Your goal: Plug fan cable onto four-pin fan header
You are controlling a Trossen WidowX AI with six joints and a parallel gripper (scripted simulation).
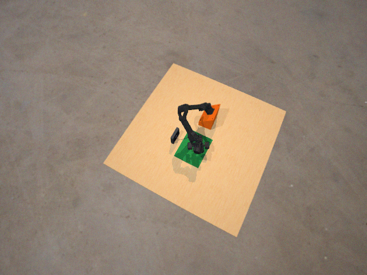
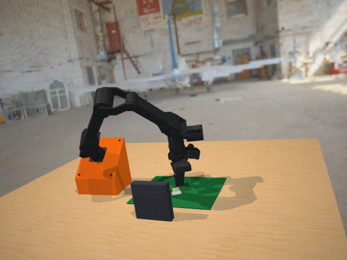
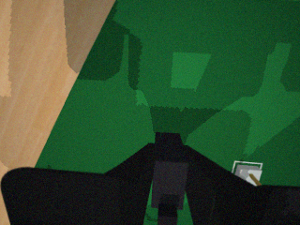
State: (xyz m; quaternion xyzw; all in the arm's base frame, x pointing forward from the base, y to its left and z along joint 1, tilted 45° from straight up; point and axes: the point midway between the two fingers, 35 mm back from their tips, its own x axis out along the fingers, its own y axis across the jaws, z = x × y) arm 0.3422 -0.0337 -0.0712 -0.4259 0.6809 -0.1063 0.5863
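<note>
The black claw (image 2: 179, 185) (image 3: 167, 150) is closed on the small black plug (image 3: 171, 183), low over the flat green board (image 1: 186, 152) (image 2: 196, 195) (image 3: 187, 28), just beside the white four-pin header (image 2: 176, 192) (image 3: 248, 172), unplugged.

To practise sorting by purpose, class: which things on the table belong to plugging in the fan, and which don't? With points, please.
For the job:
- cable plug (image 3: 170, 183), between the claw's (image 2: 179, 184) (image 3: 170, 152) fingers
- white pin header (image 2: 176, 192) (image 3: 247, 172)
- green board (image 1: 186, 153) (image 2: 196, 200) (image 3: 211, 28)
- dark square fan (image 1: 175, 136) (image 2: 152, 201)

Just lying about:
- nothing; the orange block (image 1: 210, 122) (image 2: 96, 186) carries the arm
</note>
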